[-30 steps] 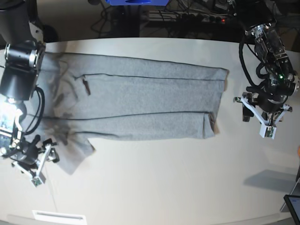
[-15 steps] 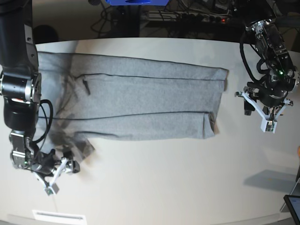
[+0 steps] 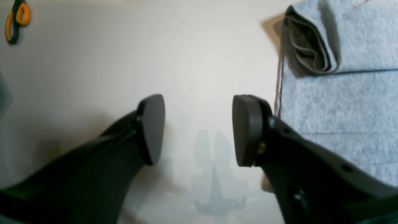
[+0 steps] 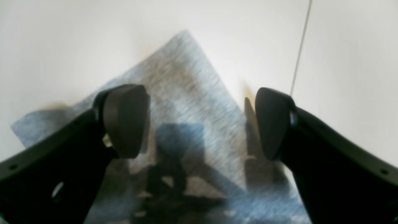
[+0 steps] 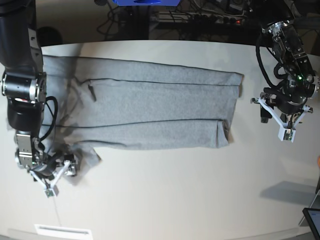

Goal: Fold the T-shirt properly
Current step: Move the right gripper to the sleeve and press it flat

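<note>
The heather-grey T-shirt (image 5: 150, 107) lies flat on the white table, folded lengthwise into a long band, plain side up. One sleeve (image 5: 85, 157) sticks out at its lower left. My right gripper (image 5: 62, 178) is open over that sleeve's tip. In the right wrist view the gripper (image 4: 199, 121) has a finger on each side of the sleeve corner (image 4: 186, 71). My left gripper (image 5: 276, 127) is open and empty just off the shirt's right end. In the left wrist view the gripper (image 3: 199, 130) hangs over bare table beside the layered hem (image 3: 311, 49).
Orange-handled scissors (image 3: 14, 21) lie on the table away from the shirt. A tablet corner (image 5: 312, 220) shows at the lower right. A white label (image 5: 62, 231) sits at the front edge. Cables run behind the table's far edge.
My right arm has lowered its gripper toward the sleeve's tip. My left gripper has shifted slightly.
</note>
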You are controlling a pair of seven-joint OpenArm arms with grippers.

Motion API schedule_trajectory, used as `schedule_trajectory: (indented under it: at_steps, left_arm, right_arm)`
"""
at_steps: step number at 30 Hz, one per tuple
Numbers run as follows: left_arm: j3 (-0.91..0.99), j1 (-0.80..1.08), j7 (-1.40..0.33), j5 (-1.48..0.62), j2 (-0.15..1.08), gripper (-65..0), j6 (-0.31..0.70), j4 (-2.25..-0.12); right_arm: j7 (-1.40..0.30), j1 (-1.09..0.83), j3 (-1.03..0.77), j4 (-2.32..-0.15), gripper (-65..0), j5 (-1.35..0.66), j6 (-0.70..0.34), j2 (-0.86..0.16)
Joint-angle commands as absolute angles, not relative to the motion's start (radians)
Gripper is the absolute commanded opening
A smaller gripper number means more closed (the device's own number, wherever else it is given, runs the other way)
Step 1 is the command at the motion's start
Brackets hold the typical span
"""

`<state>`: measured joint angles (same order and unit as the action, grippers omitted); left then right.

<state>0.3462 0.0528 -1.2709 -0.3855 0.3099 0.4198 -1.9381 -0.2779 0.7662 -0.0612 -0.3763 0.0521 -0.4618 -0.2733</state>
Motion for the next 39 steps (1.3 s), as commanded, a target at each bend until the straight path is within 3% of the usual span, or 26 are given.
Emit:
schedule_trajectory:
  at_steps: [1,21,24,29,31,39]
  left_arm:
    - [0.349,0.041,-1.253,-0.387,0.323,-30.7,0.420,-1.954]
    - [0.348,0.041,-1.253,-0.387,0.326,-30.7,0.420,-1.952]
    - [0.348,0.041,-1.253,-0.387,0.326,-30.7,0.421,-1.952]
    - [0.348,0.041,-1.253,-0.387,0.326,-30.7,0.421,-1.952]
    - [0.348,0.041,-1.253,-0.387,0.326,-30.7,0.421,-1.952]
    - [0.346,0.035,-1.253,-0.387,0.326,-30.7,0.421,-1.951]
  right_arm:
    - [-0.252,0.802,-0.064,-0.390,-12.8,0.041,-0.460,-0.286]
    - [-0.297,0.776,-0.064,-0.338,-13.8,0.041,-0.460,-0.283]
    - [-0.295,0.776,-0.064,-0.315,-22.5,0.039,-0.460,-0.283]
    - [-0.297,0.776,-0.067,-0.315,-53.7,0.038,-0.460,-0.283]
    - [-0.297,0.776,-0.067,-0.317,-61.5,0.038,-0.460,-0.283]
    - [-0.298,0.779,-0.068,-0.326,-64.7,0.036,-0.460,-0.285]
